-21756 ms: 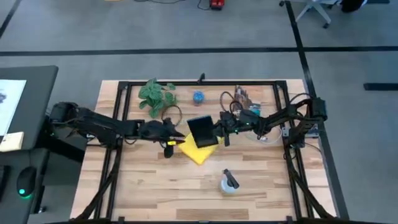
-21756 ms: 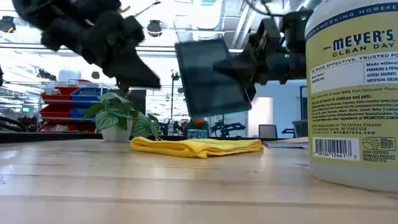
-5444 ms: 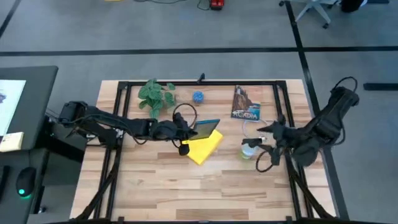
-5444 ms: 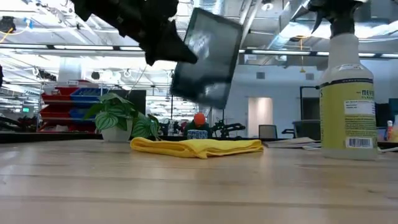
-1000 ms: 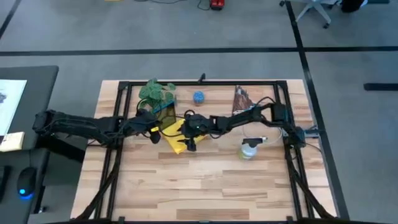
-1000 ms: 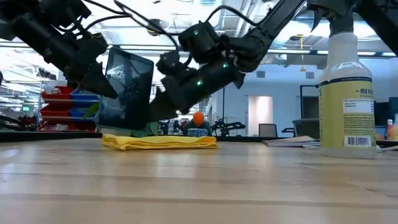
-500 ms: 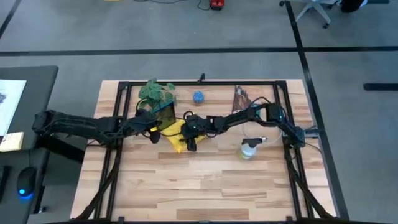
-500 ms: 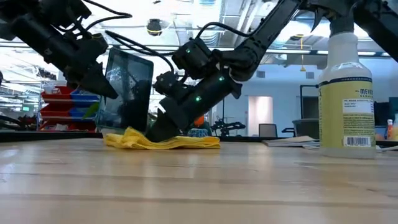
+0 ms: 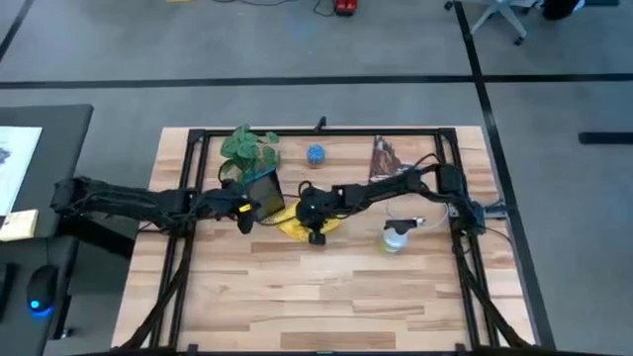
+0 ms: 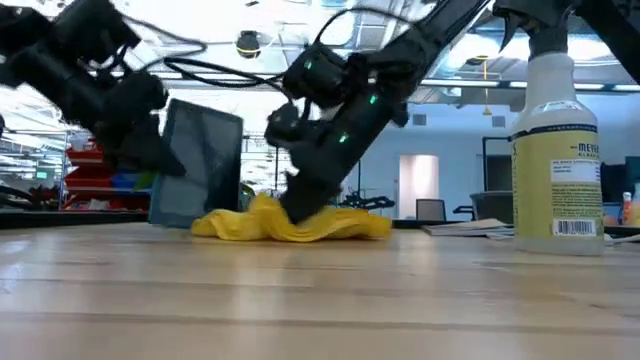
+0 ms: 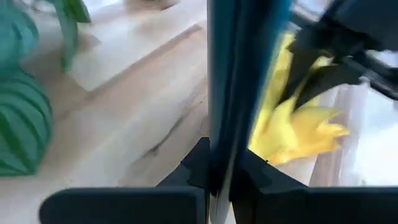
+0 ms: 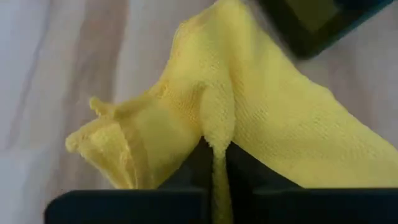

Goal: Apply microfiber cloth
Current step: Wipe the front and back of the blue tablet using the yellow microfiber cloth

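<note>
Fingers (image 12: 214, 163) of right gripper (image 9: 315, 220) are pinched on microfiber cloth (image 9: 293, 224), bunched just beside upright tablet (image 9: 263, 192) clamped by left gripper (image 9: 244, 210).

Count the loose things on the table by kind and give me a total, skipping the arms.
Yellow microfiber cloth: 1
Dark tablet: 1
Spray bottle: 1
Potted plant: 1
Small blue ball: 1
Book: 1
Total: 6

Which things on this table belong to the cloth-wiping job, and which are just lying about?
In the job:
microfiber cloth, pinched by the right hand
tablet, held on edge by the left hand

Lying about:
spray bottle
potted plant
blue ball
book
</note>
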### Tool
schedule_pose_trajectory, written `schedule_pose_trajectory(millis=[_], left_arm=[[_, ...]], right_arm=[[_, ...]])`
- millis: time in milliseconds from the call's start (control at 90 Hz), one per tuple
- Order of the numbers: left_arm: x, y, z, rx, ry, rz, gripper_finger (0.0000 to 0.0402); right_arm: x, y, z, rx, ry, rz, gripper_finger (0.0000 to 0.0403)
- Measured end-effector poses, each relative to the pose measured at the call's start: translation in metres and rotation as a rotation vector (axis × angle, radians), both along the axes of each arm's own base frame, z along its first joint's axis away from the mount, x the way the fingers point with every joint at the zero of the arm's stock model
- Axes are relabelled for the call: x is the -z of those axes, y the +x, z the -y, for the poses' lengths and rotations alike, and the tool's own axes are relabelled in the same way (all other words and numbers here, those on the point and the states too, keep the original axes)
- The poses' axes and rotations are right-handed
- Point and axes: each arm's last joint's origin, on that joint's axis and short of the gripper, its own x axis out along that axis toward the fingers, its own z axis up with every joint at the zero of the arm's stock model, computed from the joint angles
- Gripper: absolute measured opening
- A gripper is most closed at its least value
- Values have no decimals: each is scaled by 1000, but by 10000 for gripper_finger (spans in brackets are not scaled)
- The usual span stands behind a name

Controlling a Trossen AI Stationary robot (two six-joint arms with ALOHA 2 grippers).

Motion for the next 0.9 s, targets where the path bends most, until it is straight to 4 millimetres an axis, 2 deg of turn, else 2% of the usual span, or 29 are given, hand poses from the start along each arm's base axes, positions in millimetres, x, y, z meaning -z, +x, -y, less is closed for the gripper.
schedule_pose_trajectory(millis=[178, 411, 500, 589, 900], left_arm=[[21, -7, 0, 11, -63, 138, 11], [21, -7, 0, -1, -99, 195, 11], [17, -5, 0, 10, -103, 214, 11], [12, -3, 0, 21, -113, 264, 11], [11, -2, 1, 27, -134, 277, 11]], right_arm=[[-66, -9, -8, 35, -91, 173, 2], [-112, 1, -2, 128, -218, 535, 1], [-109, 11, 2, 128, -249, 642, 0], [-96, 19, 3, 127, -298, 671, 0], [-48, 50, 15, 123, -331, 593, 3]])
